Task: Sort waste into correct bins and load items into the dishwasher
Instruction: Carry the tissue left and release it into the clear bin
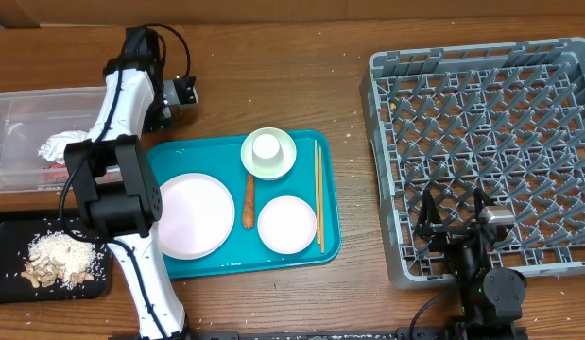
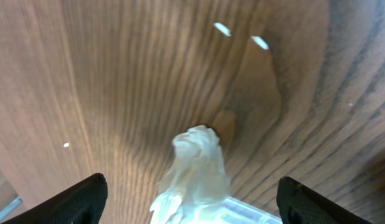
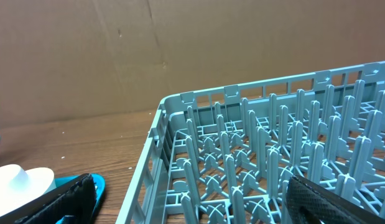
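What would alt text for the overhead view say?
A teal tray on a wooden table holds a large white plate, a smaller white plate, a brown wooden utensil, chopsticks and a green bowl with a white cup inside. An empty grey dish rack stands to its right; a clear bin and a black tray of food scraps lie to its left.

even warm light, soft shadows, blurred left wrist view

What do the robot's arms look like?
The left arm has white tube-shaped links and chunky black joints, with a black cable looping near its wrist. The right arm looks mostly black, with a silvery block. The fingers are black.
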